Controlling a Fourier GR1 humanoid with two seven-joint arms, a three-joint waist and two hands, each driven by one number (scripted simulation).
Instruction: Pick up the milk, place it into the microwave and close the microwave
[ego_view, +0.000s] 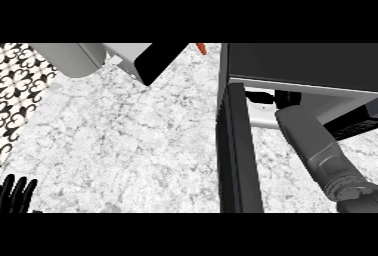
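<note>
Right hand: black right hand (288, 98) at the end of the grey forearm, reaching into the dark grey microwave (299, 65); fingers partly hidden, so open or closed cannot be told.
Milk: partly visible, under the right hand's fingers in the microwave.
Left hand: black left hand (18, 192) resting at lower left, fingers straight.
In the way: open black microwave door (238, 150) just beside the forearm.
Around: white marble tabletop (125, 140), grey appliance (111, 57) at top.

We find no readable text, labels, brands or numbers anywhere: none on the microwave (295, 65), none on its open door (238, 150), none on the worktop (125, 140) left of it.
</note>
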